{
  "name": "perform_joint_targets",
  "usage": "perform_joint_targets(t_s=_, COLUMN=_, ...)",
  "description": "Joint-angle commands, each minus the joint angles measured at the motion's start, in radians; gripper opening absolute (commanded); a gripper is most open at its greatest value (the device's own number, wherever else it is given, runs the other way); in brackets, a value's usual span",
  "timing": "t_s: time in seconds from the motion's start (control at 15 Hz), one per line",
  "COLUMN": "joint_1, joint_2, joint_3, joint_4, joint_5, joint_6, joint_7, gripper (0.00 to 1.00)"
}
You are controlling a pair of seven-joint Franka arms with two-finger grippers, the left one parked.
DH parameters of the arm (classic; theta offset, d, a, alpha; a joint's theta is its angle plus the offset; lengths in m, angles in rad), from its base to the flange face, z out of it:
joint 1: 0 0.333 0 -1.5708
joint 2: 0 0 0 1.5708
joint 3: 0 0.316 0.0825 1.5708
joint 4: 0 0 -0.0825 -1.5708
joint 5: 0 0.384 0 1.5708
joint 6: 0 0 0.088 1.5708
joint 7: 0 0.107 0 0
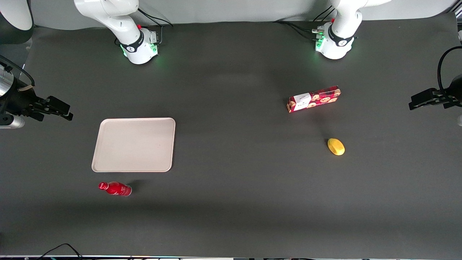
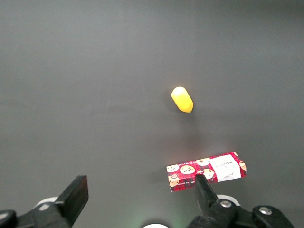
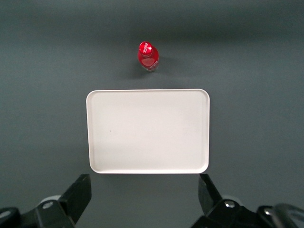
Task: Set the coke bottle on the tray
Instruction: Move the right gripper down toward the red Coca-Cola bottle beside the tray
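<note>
Coke bottle [image 1: 115,189] stands upright on the dark table [image 1: 231,202], cap up, apart from the tray [image 1: 134,144] and nearer the front camera. It sits well away from the gripper [image 3: 145,202], whose fingers are spread wide, holding nothing, above the tray's edge farthest from the bottle.

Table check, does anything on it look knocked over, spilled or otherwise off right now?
Nothing stands out. The coke bottle stands upright, nearer the front camera than the tray, which holds nothing. The cookie box and yellow fruit lie intact toward the parked arm's end. The gripper hangs open above the table.
</note>
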Motion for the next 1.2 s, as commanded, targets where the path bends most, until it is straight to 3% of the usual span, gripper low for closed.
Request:
perform_joint_targets(t_s=0.0, joint_1=-0.017, joint_2=0.015, joint_3=0.020, joint_4=0.026, joint_5=-0.022, joint_6=0.000, joint_7=0.021, gripper=1.00)
perform_joint_targets(t_s=0.2, joint_1=-0.011, joint_2=0.062, joint_3=0.020, joint_4=0.088, joint_5=-0.026, joint_6=0.001, joint_7=0.012, gripper=1.00)
perform_joint_targets(t_s=0.8, joint_1=-0.018, joint_2=0.616, joint_3=0.020, joint_4=0.590, joint_5=-0.023, joint_6=0.055, joint_7=-0.092, gripper=1.00)
perform_joint_targets(t_s=1.13, joint_1=-0.007, joint_2=0.735, joint_3=0.021, joint_4=0.603, joint_5=-0.023, joint_6=0.216, joint_7=-0.089, gripper=1.00)
